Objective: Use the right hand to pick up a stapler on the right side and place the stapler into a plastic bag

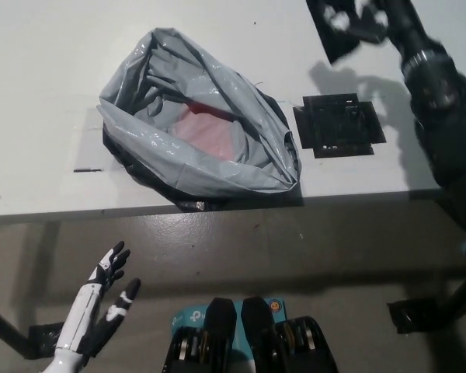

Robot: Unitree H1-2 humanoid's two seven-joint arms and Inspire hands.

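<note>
Black stapler (334, 45) is up in the right hand (361, 19), clear of the tabletop (46, 62); grey plastic bag (194, 124) lies crumpled, mouth open, pink inside.

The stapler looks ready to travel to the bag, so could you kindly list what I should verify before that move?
1. Stapler gripped by the right hand: ok, as far as the blur lets me judge.
2. Stapler lifted off the table: ok, its shadow falls apart from it.
3. Plastic bag mouth open, facing up: ok.
4. Room inside the bag: cannot tell; a reddish item already lies in it.
5. Way to the bag free: ok; only a flat black mark lies beside the bag.
6. Left hand out of the way: ok, open, low beyond the table's edge.
</note>
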